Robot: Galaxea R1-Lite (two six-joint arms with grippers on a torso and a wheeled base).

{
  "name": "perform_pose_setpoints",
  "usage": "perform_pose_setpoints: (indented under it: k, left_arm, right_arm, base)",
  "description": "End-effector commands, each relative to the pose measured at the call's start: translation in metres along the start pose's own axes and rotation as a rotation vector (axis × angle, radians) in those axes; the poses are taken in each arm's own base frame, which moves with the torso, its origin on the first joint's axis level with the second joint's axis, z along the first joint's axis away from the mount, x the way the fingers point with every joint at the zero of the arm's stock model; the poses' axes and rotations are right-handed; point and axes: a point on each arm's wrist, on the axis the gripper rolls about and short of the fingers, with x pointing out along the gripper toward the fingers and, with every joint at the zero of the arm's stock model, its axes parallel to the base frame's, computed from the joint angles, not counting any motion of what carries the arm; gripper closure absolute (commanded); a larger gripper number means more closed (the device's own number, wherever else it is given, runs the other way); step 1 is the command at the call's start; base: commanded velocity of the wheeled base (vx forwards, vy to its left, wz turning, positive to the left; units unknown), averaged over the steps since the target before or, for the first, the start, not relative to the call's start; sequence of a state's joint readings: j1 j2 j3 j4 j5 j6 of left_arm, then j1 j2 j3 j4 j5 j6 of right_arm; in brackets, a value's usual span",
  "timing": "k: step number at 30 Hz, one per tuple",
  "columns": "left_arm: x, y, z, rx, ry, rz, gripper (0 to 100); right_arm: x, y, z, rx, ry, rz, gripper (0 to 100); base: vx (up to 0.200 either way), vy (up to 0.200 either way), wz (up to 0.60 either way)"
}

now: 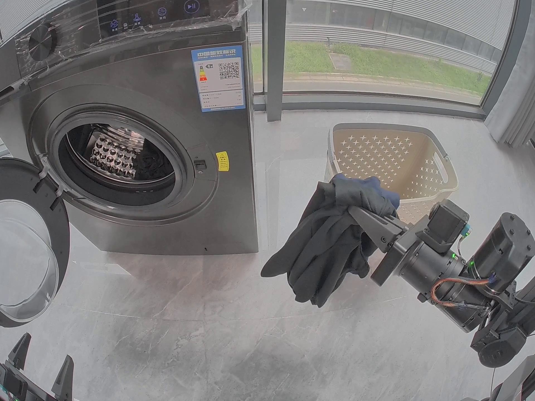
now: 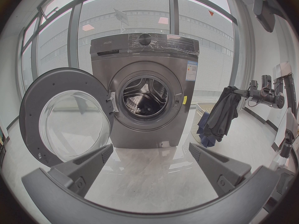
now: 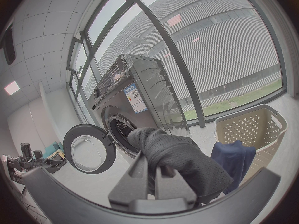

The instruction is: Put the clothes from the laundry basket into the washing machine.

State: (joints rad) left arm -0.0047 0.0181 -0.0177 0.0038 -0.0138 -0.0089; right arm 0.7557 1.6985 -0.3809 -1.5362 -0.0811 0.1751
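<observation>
A grey washing machine [image 1: 167, 157] stands at the left with its round door [image 1: 25, 246] swung open and the drum [image 1: 120, 157] exposed. A beige laundry basket [image 1: 356, 135] sits on the floor to its right. My right gripper [image 1: 359, 214] is shut on a bundle of dark grey cloth, which hangs in the air between the basket and the machine. In the right wrist view the grey cloth [image 3: 183, 159] is pinched between the fingers, with navy fabric [image 3: 233, 159] beside it. My left gripper [image 2: 149, 165] is open, low, facing the machine [image 2: 146, 91].
Tall windows [image 1: 379, 34] and a window frame post [image 1: 275, 45] run behind the basket. A grey curtain [image 1: 515, 107] hangs at the far right. Pale floor [image 1: 184, 318] lies open in front of the machine.
</observation>
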Motion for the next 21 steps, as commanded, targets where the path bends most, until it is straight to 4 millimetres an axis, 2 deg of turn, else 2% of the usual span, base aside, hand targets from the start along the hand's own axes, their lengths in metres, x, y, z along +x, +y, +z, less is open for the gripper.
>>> perform_pose_setpoints:
  k: [1, 11, 19, 21]
  left_arm:
    - [0.000, 0.000, -0.004, 0.000, 0.002, 0.000, 0]
    - [0.000, 0.000, -0.004, -0.003, 0.002, 0.002, 0]
    - [0.000, 0.000, -0.004, -0.006, 0.002, 0.002, 0]
    - [0.000, 0.000, -0.004, -0.006, 0.002, 0.002, 0]
  right_arm:
    - [0.001, -0.002, 0.001, -0.002, -0.006, -0.009, 100]
    - [-0.002, -0.006, -0.002, -0.015, 0.017, -0.022, 100]
    - [-0.003, -0.010, -0.002, -0.025, 0.018, -0.039, 100]
    - [-0.003, -0.014, -0.002, -0.028, 0.014, -0.052, 100]
  base:
    - [-0.200, 0.000, 0.00]
    - [-0.200, 0.000, 0.00]
    - [0.000, 0.000, 0.00]
    - [0.000, 0.200, 0.00]
